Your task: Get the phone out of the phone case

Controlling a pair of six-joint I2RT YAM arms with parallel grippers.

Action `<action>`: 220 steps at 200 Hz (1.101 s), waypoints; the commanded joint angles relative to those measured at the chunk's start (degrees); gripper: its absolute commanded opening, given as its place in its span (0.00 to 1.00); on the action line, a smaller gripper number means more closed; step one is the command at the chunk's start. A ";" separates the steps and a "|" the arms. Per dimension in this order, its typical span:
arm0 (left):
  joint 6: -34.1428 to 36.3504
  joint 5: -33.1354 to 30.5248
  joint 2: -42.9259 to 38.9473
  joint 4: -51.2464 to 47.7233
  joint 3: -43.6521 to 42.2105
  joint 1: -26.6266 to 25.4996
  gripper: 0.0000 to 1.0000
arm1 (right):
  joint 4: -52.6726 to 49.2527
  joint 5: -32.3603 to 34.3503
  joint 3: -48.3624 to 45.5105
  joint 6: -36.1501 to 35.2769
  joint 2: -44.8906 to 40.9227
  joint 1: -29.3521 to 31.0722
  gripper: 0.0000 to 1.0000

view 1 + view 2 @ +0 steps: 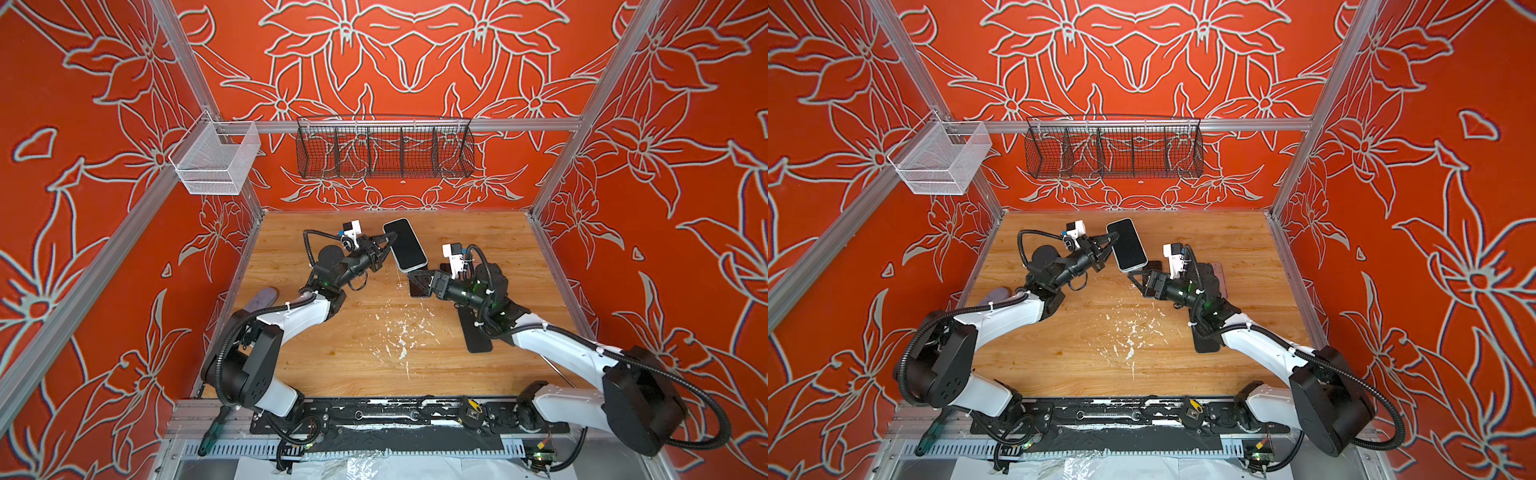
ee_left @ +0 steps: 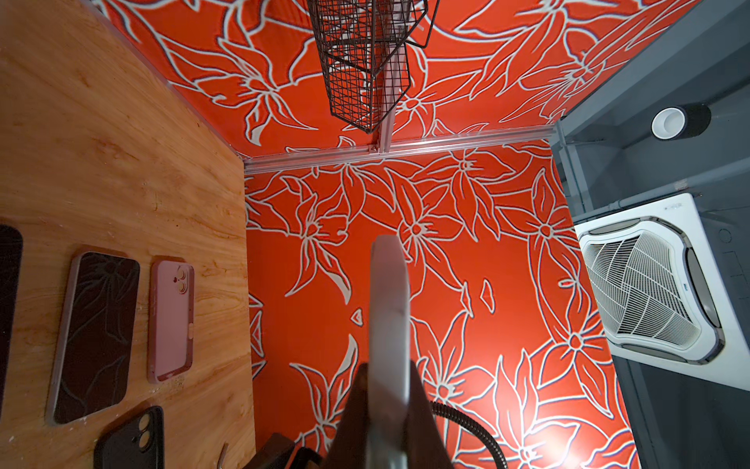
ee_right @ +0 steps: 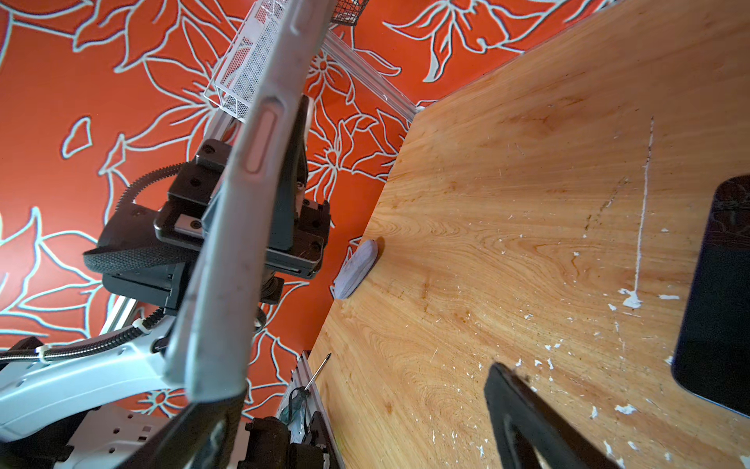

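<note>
The phone (image 1: pixel 405 245) (image 1: pixel 1127 245), dark screen up, sits in a pale grey phone case and is held tilted in the air above the back of the table. My left gripper (image 1: pixel 391 240) (image 1: pixel 1115 237) is shut on its long side. The left wrist view shows the case's edge (image 2: pixel 389 300) pinched between the fingers of the left gripper (image 2: pixel 387 369). My right gripper (image 1: pixel 415 282) (image 1: pixel 1138 283) stands open just below the phone's near end. In the right wrist view the grey case (image 3: pixel 243 203) ends right at one finger (image 3: pixel 195 430) of the right gripper (image 3: pixel 361 426), and the other finger (image 3: pixel 527 418) stands well apart over the wood.
On the wooden table (image 1: pixel 374 332) lie a black phone (image 1: pixel 478 336), a lavender case (image 1: pixel 262 299), a phone in a pinkish case (image 2: pixel 97 337), a pink case (image 2: pixel 170 320) and a black case (image 2: pixel 134 438). A black wire basket (image 1: pixel 384 151) hangs on the back rail and a white mesh basket (image 1: pixel 216 158) on the left side rail.
</note>
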 commanded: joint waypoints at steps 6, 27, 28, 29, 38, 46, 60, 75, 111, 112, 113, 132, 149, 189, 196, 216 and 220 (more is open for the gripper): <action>-0.64 1.23 -1.08 5.35 0.64 -0.45 0.00 | 1.50 -2.51 2.69 -0.77 -1.58 -0.01 0.94; -0.90 1.32 -1.05 5.49 0.71 -0.55 0.00 | 1.47 -1.75 2.43 -0.74 -2.13 -0.13 0.94; -0.87 1.32 -1.05 5.49 0.68 -0.55 0.00 | 1.48 -1.73 2.39 -0.71 -2.14 -0.12 0.94; -0.90 1.37 -1.05 5.41 0.66 -0.55 0.00 | 1.49 -1.68 2.32 -0.65 -2.14 -0.11 0.94; -0.95 1.40 -1.14 5.46 0.65 -0.54 0.00 | 1.45 -1.46 2.25 -0.58 -2.10 -0.19 0.94; -1.00 1.41 -1.39 5.41 0.65 -0.60 0.00 | 1.37 -1.19 2.19 -0.51 -2.05 -0.19 0.94; -1.05 1.41 -1.72 5.37 0.64 -0.63 0.00 | 1.26 -0.36 2.11 -0.32 -1.88 -0.32 0.94; -1.14 1.32 -2.13 5.27 0.65 -0.71 0.00 | 1.23 -0.23 2.00 -0.28 -1.57 -0.28 0.94; -1.32 1.33 -2.59 5.11 0.78 -0.81 0.00 | 1.13 -0.03 1.89 -0.47 -1.44 -0.37 0.94; -1.38 1.32 -2.57 5.09 0.80 -0.81 0.00 | 1.09 0.05 1.90 -0.49 -1.48 -0.37 0.94; -1.37 1.37 -2.55 5.12 0.81 -0.81 0.00 | 1.03 0.05 1.85 -0.45 -1.46 -0.37 0.94; -1.87 1.49 -2.46 5.20 1.15 -0.89 0.00 | 0.71 0.60 1.59 -0.77 -1.70 -0.36 0.94; -2.10 1.50 -2.42 5.25 1.49 -0.90 0.00 | 0.30 1.39 1.16 -1.11 -2.17 -0.41 0.93; -2.42 1.82 -1.87 4.98 3.39 -0.90 0.00 | -2.57 4.49 0.16 -3.13 -3.87 -0.37 0.93; -2.55 1.94 -1.69 4.92 3.86 -0.98 0.00 | -3.04 5.01 0.02 -3.38 -4.16 -0.37 0.93; -2.71 2.03 -1.37 4.90 4.58 -1.32 0.00 | -3.76 5.75 -0.17 -3.88 -4.60 -0.37 0.93; -2.76 2.03 -1.23 4.89 4.60 -1.40 0.00 | -3.94 5.92 -0.18 -3.93 -4.57 -0.35 0.93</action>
